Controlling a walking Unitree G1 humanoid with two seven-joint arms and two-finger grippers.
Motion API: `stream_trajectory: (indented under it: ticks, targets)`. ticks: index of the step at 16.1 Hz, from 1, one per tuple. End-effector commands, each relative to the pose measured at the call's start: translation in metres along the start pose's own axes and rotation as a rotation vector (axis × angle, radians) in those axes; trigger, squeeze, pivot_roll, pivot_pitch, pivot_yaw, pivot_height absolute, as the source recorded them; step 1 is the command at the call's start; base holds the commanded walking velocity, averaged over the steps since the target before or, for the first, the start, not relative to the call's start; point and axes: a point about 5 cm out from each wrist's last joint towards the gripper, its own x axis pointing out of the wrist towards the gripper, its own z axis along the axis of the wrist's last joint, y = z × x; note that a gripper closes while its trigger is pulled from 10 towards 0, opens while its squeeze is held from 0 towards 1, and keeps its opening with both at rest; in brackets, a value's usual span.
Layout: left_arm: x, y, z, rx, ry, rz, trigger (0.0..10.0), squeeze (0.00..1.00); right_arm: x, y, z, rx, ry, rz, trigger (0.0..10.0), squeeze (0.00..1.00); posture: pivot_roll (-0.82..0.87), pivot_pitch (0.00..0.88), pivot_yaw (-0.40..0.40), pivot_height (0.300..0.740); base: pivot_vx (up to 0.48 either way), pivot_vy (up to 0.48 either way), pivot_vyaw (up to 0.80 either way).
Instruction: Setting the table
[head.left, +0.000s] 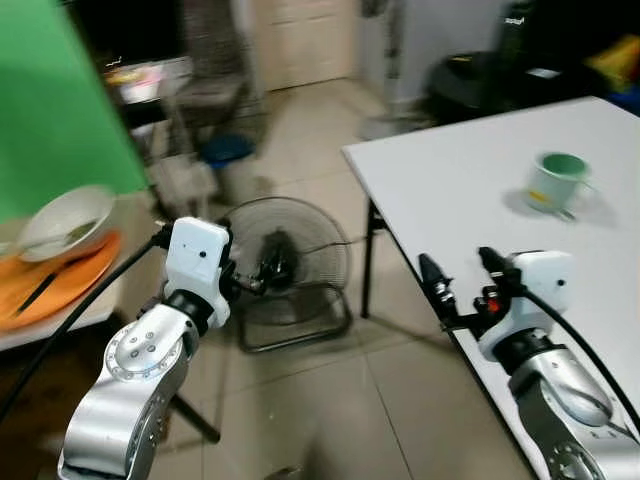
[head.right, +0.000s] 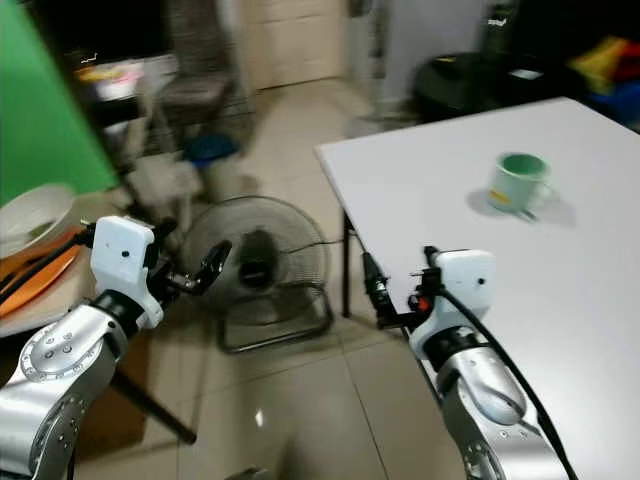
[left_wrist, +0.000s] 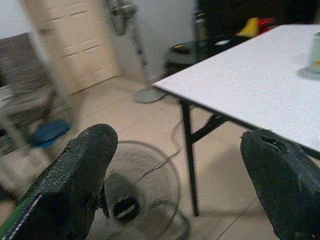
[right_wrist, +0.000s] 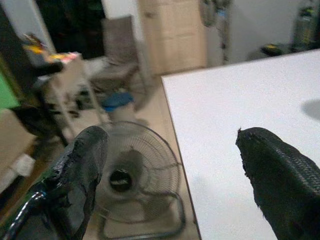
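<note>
Both grippers, left (head.left: 262, 272) and right (head.left: 462, 280), open and empty; bowl (head.left: 66, 222) on orange tray (head.left: 70, 285) far left looks rigid, breakable, grab by rim.

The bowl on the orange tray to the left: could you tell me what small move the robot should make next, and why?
Probably turn left toward the bowl on the orange tray. Both pincers, left and right, are open and empty, and the white table holds just a green cup.
</note>
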Motion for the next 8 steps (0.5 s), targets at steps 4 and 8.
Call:
stream_trajectory:
  ticks: [4,8]
  targets:
    - [-0.0007,0.0094,-0.0025,0.017,0.024,0.026,10.0,0.00,0.0060,0.0081,-0.0024,0.026,0.012,0.038,10.0,0.04,0.05,0.000,0.088,0.740,0.000,0.323,0.00]
    - [0.0007,0.0100,-0.0029,0.024,0.024,0.021,10.0,0.00,0.0080,0.0090,-0.0026,0.032,0.012,0.041,10.0,0.00,0.05,0.000,0.083,0.740,0.000,0.324,0.00]
